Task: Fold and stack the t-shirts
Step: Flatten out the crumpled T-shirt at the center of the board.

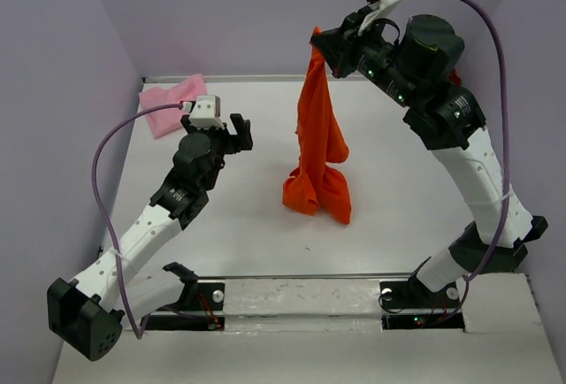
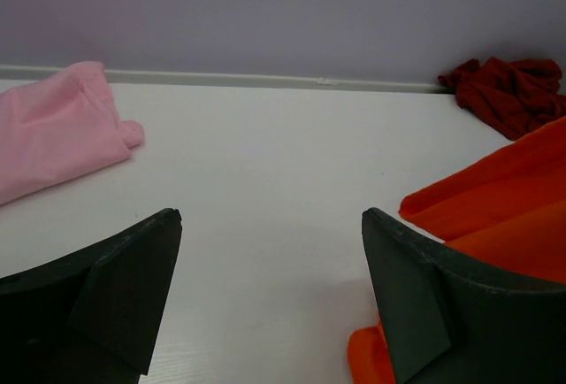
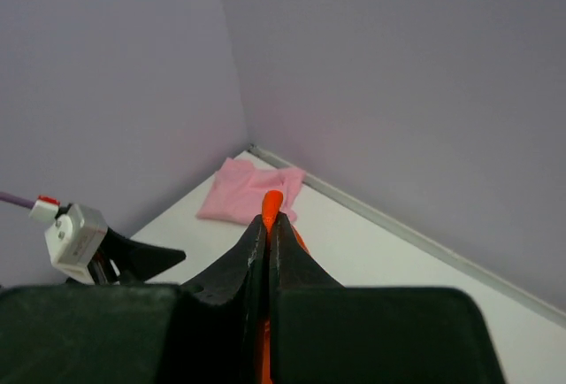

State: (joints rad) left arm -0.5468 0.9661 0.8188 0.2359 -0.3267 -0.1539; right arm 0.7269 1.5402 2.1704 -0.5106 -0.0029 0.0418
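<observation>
The bright orange t-shirt (image 1: 317,136) hangs in a long bunch from my right gripper (image 1: 316,42), which is raised high over the back of the table and shut on the shirt's top edge. The shirt's lower end rests crumpled on the table. In the right wrist view a tip of orange cloth (image 3: 271,202) pokes out between the shut gripper (image 3: 268,220). My left gripper (image 1: 239,132) is open and empty, well above the table to the left of the orange shirt (image 2: 495,211). The light pink t-shirt (image 1: 172,103) lies at the back left corner. The dark red t-shirt (image 2: 508,92) lies crumpled at the back right.
Purple walls close the table on the left, back and right. A raised strip (image 2: 265,77) runs along the back edge. In the top view the right arm (image 1: 442,110) hides most of the dark red shirt. White table (image 1: 248,225) lies between the left gripper and the orange shirt.
</observation>
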